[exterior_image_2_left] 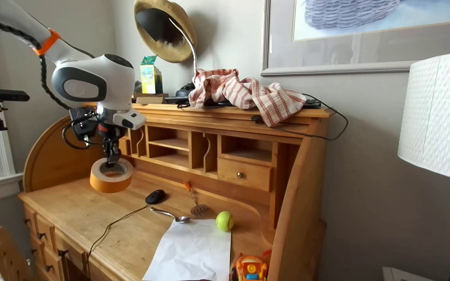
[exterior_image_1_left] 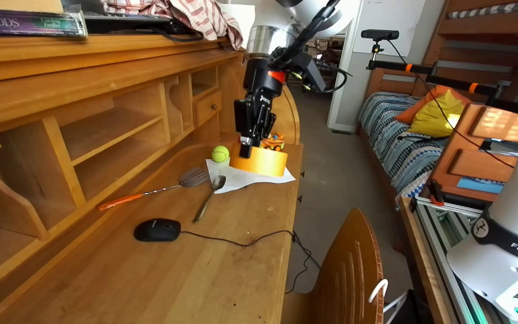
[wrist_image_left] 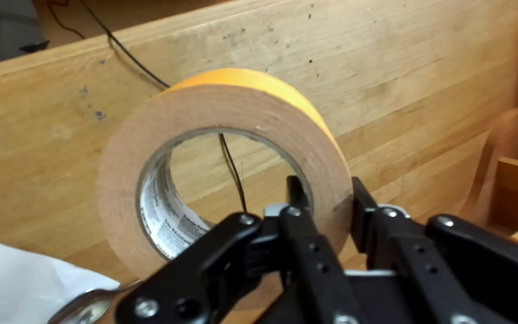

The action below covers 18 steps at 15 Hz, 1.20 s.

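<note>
Gripper (wrist_image_left: 328, 193) clamped on the wall of an orange tape roll (wrist_image_left: 122, 180), which we see aloft over the desk (exterior_image_1_left: 169, 279). Wrist view alone gives us the print (wrist_image_left: 173, 229) inside its core (wrist_image_left: 153, 193); both exterior views add the tennis ball (exterior_image_2_left: 225, 221) and toy car (exterior_image_2_left: 249, 266). We count one roll, one ball, one car, one mouse (exterior_image_1_left: 157, 230), one spoon (exterior_image_1_left: 217, 183), one spatula (exterior_image_1_left: 194, 177) and one paper sheet (exterior_image_2_left: 193, 253).
</note>
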### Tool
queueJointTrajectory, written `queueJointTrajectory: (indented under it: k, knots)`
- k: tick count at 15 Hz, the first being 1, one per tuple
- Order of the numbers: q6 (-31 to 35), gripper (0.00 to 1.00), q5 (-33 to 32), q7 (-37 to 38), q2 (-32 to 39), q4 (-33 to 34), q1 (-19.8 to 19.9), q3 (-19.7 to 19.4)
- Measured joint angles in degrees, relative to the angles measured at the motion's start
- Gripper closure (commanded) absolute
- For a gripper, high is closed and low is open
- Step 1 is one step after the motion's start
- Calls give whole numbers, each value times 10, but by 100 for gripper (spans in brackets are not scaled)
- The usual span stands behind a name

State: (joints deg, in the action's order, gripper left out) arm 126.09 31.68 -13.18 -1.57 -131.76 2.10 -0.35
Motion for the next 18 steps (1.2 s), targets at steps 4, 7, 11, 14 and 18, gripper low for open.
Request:
queueJointTrajectory:
  k: [4,7,11,14,18]
  knots:
    - [-85,94,109,-82,0,-7,16,-39]
    - [-139,94,185,-147,14,-7,32,-61]
    - [-202,94,281,-236,60,-5,58,-80]
    - [-257,94,343,-310,114,4,77,-85]
    - [-353,94,385,-380,194,41,91,-81]
